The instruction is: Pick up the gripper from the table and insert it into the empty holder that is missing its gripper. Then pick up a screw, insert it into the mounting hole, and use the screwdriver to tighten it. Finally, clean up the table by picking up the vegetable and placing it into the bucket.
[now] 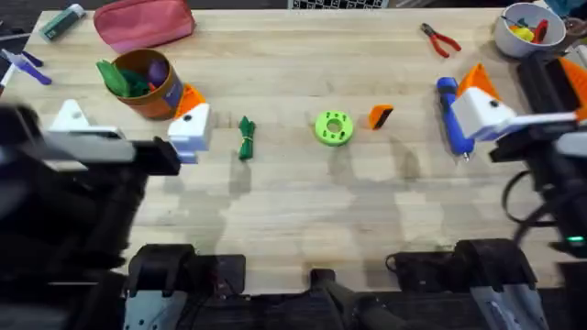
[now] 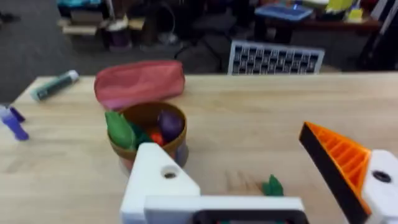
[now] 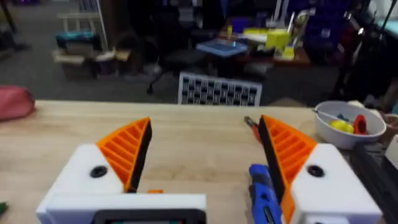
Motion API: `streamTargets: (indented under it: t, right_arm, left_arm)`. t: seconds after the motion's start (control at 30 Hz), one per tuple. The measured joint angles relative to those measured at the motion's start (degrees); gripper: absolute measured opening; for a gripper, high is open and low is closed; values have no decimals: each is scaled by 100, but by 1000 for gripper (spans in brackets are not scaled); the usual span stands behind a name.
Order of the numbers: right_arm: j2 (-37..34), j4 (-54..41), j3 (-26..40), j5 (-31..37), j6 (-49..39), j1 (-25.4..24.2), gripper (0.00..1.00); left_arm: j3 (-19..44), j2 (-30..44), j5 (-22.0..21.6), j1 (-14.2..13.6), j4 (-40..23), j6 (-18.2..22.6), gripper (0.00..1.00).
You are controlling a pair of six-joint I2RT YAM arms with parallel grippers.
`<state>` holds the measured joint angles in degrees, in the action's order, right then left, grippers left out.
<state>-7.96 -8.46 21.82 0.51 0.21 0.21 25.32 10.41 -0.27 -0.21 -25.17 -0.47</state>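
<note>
The loose orange gripper with a black end lies on the table right of centre. The empty holder is the bare white finger block of my left gripper, which stands open beside the orange-brown bucket. The left gripper's other finger carries an orange wedge. The dark green vegetable lies just right of my left gripper, its tip showing between the fingers. The blue screwdriver lies at the right, beside my open right gripper, close to one finger.
A bright green disc sits mid-table. Red-handled pliers and a white bowl are at the back right. A pink pouch lies behind the bucket, which holds toy food. Markers lie at the far left.
</note>
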Motion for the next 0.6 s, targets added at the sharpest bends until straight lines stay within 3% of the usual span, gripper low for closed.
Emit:
streamTargets:
  t: [0.37, 0.6]
  right_arm:
    - [-3056, -3002, 2932, -16, 2, 0, 992]
    - [-4783, -4795, 4281, -17, 0, 0, 992]
  left_arm:
    - [2891, 3189, 2, 4, -2698, 2, 985]
    - [3965, 4836, 7, 4, -3860, 2, 985]
